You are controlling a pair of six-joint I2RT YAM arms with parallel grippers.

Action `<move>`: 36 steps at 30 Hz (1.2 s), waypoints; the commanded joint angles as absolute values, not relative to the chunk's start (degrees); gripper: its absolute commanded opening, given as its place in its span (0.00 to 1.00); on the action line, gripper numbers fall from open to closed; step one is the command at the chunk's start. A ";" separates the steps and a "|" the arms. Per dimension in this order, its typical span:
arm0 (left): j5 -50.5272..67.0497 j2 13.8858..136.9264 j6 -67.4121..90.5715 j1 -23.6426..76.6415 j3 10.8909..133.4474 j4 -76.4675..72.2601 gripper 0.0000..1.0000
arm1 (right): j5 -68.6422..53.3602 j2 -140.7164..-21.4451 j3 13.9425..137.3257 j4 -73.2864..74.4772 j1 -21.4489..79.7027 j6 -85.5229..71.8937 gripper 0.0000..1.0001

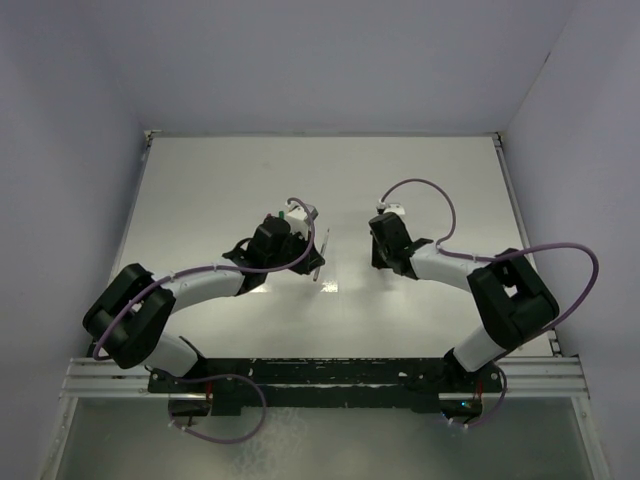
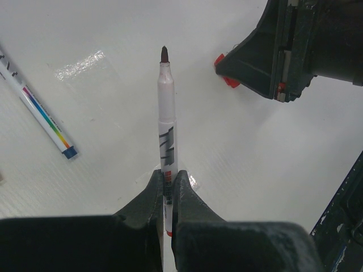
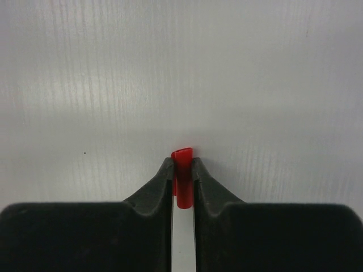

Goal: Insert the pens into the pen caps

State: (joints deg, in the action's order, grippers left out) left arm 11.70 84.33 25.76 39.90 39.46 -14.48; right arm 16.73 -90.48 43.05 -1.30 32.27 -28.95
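We see a plain white worktop [image 1: 220, 190], slightly glossy with patches of glare; the right wrist view shows fine ribbing on it. Pale lavender-white walls [image 1: 300, 60] box it in on the far, left and right sides. A metal rail [image 1: 330, 370] along the near edge carries both arm bases, and purple cables [image 1: 440, 205] loop off the arms.

Both hands are near the middle of the worktop, facing each other with a gap between them. The left hand [image 2: 168, 178] is clamped fully on the red-tipped pen [image 2: 166, 113], which is held by its rear end, tip out ahead and uncapped. The right hand [image 3: 182, 165] is closed narrowly on the red cap [image 3: 182, 156], pinched between both fingers and poking out just past their tips. Cap and pen tip are apart.

A second pen [image 2: 39, 110], rainbow-striped with a blue end, lies flat on the worktop left of the held one. We can't place it relative to the edges.
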 commanded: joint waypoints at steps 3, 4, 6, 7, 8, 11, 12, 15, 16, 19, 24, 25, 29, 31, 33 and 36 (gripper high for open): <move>11.25 82.77 25.52 40.13 39.57 -16.28 0.00 | 14.04 -91.46 43.51 3.32 32.19 -30.61 0.00; 11.21 82.79 25.57 40.15 39.55 -16.27 0.00 | 13.98 -91.42 43.57 3.48 32.17 -30.67 0.00; 11.10 82.88 25.56 40.14 39.62 -16.19 0.00 | 14.15 -90.85 43.68 3.37 32.18 -30.64 0.00; 11.08 82.86 25.57 40.10 39.64 -16.11 0.00 | 14.75 -90.23 43.76 3.08 32.17 -30.63 0.00; 11.07 82.80 25.55 40.08 39.73 -16.00 0.00 | 15.34 -89.47 43.81 2.58 32.17 -30.60 0.00; 10.99 82.23 25.55 40.11 39.94 -15.72 0.00 | 17.00 -85.99 43.92 -0.77 32.16 -30.14 0.00; 10.84 81.87 25.55 40.10 39.91 -15.85 0.00 | 17.43 -84.65 44.05 -2.00 32.17 -29.96 0.00; 10.25 80.59 25.56 40.10 40.05 -16.26 0.00 | 19.50 -80.63 44.78 -5.30 32.15 -29.31 0.00; 10.17 80.27 25.56 40.08 40.20 -16.26 0.00 | 19.73 -79.34 44.73 -6.89 32.12 -28.59 0.00; 10.32 79.25 25.57 40.49 40.43 -16.47 0.00 | 19.58 -74.96 42.79 -14.05 32.16 -27.01 0.00; 9.33 77.60 25.75 43.51 40.22 -18.82 0.00 | 18.82 -68.85 38.63 -26.66 32.17 -26.88 0.00; 8.66 77.47 25.69 44.56 40.29 -19.26 0.00 | 18.23 -67.88 37.62 -29.46 32.17 -27.27 0.00; 6.81 77.52 25.87 47.12 40.53 -21.01 0.00 | 14.61 -64.84 32.87 -41.60 32.17 -30.74 0.00; 6.37 77.63 26.58 47.20 40.29 -21.93 0.00 | 12.99 -63.67 30.11 -47.48 32.14 -33.12 0.00; 6.52 77.61 26.86 47.15 40.22 -22.37 0.00 | 11.78 -62.94 27.85 -51.83 32.15 -34.61 0.00; 7.17 77.56 27.52 47.15 39.91 -23.30 0.00 | 11.58 -62.30 25.54 -56.75 32.17 -34.84 0.00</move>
State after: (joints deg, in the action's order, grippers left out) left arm 7.64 79.05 26.30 47.33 39.46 -18.61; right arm 13.54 -63.99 27.57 -42.70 32.18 -32.34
